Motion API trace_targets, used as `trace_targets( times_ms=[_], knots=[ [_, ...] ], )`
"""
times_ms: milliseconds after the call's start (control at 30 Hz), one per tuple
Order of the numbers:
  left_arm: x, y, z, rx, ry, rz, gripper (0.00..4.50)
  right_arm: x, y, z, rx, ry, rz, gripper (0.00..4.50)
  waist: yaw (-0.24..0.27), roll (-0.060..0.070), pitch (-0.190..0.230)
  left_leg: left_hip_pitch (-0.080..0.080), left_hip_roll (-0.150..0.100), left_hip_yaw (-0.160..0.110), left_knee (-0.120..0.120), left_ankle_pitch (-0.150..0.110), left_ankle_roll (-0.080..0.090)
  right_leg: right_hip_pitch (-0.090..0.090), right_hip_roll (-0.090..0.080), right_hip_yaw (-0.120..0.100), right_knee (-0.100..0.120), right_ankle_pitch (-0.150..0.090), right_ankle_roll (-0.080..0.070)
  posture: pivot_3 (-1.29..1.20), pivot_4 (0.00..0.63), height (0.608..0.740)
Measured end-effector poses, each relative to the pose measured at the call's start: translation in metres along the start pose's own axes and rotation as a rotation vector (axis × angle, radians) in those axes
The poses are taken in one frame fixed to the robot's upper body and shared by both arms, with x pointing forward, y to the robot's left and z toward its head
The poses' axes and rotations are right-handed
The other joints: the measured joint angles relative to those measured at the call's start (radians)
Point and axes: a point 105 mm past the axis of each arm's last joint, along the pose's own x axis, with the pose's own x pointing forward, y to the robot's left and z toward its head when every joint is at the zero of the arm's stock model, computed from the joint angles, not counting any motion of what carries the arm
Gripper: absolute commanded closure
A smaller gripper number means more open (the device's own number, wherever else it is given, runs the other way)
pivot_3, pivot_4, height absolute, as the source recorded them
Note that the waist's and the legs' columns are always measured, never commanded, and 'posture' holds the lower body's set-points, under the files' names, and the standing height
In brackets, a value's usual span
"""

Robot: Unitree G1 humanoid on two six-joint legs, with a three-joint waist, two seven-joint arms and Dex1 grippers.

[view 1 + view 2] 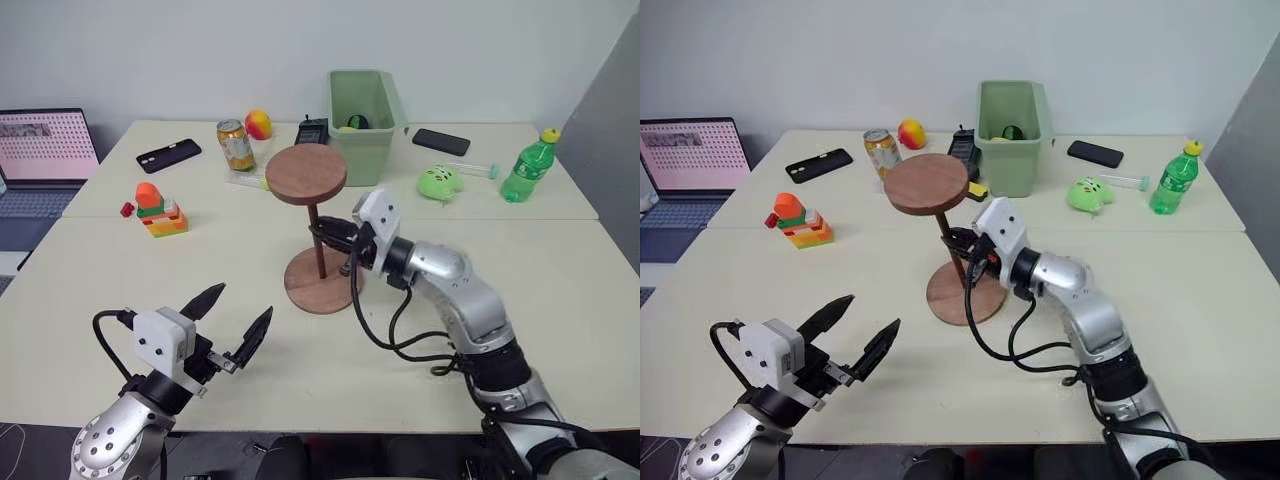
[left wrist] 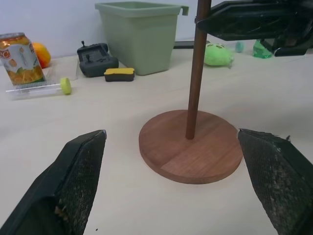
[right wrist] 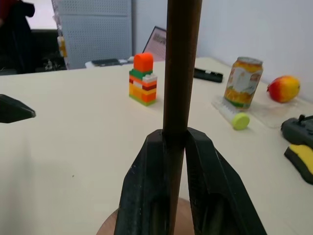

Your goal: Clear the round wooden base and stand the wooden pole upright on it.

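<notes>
At table centre, the right gripper [image 1: 322,233] clamps the wooden pole [image 1: 315,230] mid-shaft, its rod foot on the round wooden base [image 1: 318,282], fixed disc uppermost. Standing looks nearly done; release remains. Toward seven o'clock, the left gripper [image 1: 232,322] hovers spread and empty. Its wrist view confirms the foot-to-base contact.

Green bin [image 1: 366,112], soda can [image 1: 236,144], green bottle [image 1: 528,167], laptop [image 1: 45,150].

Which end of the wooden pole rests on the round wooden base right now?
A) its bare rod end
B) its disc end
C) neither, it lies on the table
A: the wooden pole stands on the round wooden base with its fixed disc on top, the right gripper clamping it.
</notes>
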Motion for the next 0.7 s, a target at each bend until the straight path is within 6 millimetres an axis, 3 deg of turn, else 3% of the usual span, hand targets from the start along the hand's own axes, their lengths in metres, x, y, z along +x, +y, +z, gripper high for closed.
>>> trace_targets(
  times_ms=[233,367,700],
  knots=[
    [0.002,0.000,-0.002,-0.005,-0.009,0.001,0.00,0.001,0.001,0.013,0.047,0.057,0.034,4.33,-0.001,-0.001,0.001,-0.003,0.000,0.001,-0.008,0.000,0.000,-0.007,-0.001,0.000,-0.001,-0.001,-0.001,0.00,0.150,0.740],
    [0.003,-0.002,-0.002,-0.006,-0.011,-0.006,0.00,0.002,0.003,0.017,0.053,0.056,0.037,4.33,-0.006,-0.001,0.000,-0.015,0.001,0.001,-0.007,0.000,0.000,-0.019,0.000,0.000,0.001,0.000,-0.001,0.00,0.150,0.740],
    [0.008,-0.004,0.001,-0.006,-0.023,-0.023,0.00,0.008,0.006,0.021,0.070,0.025,0.019,4.33,-0.015,-0.001,0.001,-0.016,0.001,0.001,-0.007,0.000,0.000,-0.020,0.000,0.000,0.001,0.000,-0.001,0.00,0.150,0.740]
  ],
)
